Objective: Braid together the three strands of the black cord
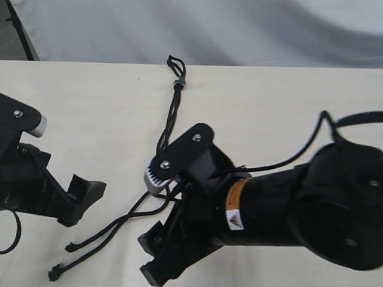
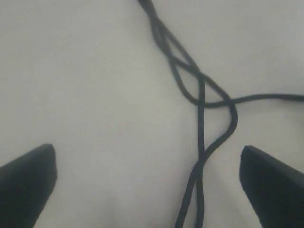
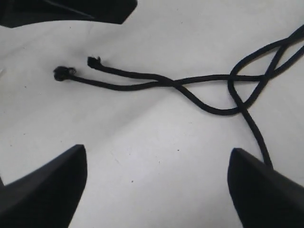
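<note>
"Three strands (image 3: 168, 83): how will they handle?"

"Limp, light and slippy, I reckon. I'd pinch one near its knotted tip. The black cord (image 1: 178, 84) runs from the desk's (image 1: 90, 119) far edge toward the near edge. My left gripper (image 2: 147, 185) and right gripper (image 3: 156, 185) both gape wide, empty."

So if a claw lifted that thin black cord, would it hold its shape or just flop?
Probably flop: the strands lie in loose curves and crossings on the table. So thin, it is probably light and would drag, not roll, when pushed. The braided stretch by the grey band might loosen, as nothing visibly holds it.
</note>
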